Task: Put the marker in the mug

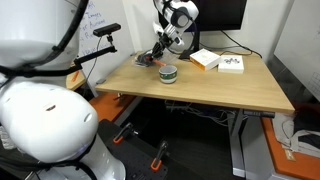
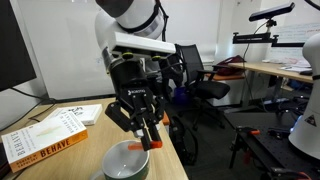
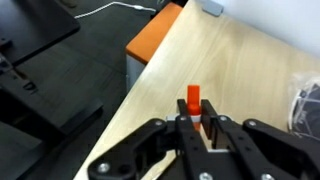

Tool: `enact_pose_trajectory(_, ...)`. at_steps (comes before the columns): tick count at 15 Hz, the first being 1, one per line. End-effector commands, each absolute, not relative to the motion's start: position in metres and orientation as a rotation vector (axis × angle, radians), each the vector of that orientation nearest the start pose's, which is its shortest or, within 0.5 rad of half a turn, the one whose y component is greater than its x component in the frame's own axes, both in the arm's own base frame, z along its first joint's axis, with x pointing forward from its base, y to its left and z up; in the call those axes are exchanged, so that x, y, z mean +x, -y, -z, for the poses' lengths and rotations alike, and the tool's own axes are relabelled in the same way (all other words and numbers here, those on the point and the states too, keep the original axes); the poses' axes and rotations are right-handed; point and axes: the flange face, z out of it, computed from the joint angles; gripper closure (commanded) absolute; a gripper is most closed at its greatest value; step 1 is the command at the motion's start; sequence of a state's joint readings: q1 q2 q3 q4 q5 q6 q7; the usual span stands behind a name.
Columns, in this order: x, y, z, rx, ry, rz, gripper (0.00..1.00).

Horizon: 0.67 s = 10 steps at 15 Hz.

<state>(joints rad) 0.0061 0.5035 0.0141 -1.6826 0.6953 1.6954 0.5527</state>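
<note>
Book: a book (image 2: pixel 45 135) with "BEHAVE" on its spine was seen lying flat on the wooden table (image 1: pixel 230 90), at the left in an exterior view.
Mug: the mug (image 2: pixel 112 160) was stood upright on the table, to the right of the book and apart from it; in an exterior view (image 1: pixel 168 74) it was seen near the table's middle.
Gripper: the gripper (image 2: pixel 147 132) was held above the table, pointed downward, its fingers closed narrowly around the marker.
Marker: the marker (image 2: pixel 155 145) was gripped between the fingers, about level and crosswise, just beside the mug's rim and not inside it; in the wrist view (image 3: pixel 193 98) an orange end was seen over bare wood.
Right edge: a dark object (image 3: pixel 305 105) was partly shown on the table; what it was could not be told.
</note>
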Motion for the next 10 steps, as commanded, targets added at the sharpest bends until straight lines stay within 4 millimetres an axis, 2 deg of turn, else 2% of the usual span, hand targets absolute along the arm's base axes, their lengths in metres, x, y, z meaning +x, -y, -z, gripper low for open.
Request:
enact_pose_trajectory(1, 0.638, -0.058, -0.289, -2.101, -1.020, -0.878, 0.95)
enact_pose_trajectory(5, 0.642, -0.046, -0.267, -2.000, -1.093, -0.899, 0.95)
enact_pose_trajectory(10, 0.642, -0.046, -0.250, -1.979, -1.146, -0.885, 0.95)
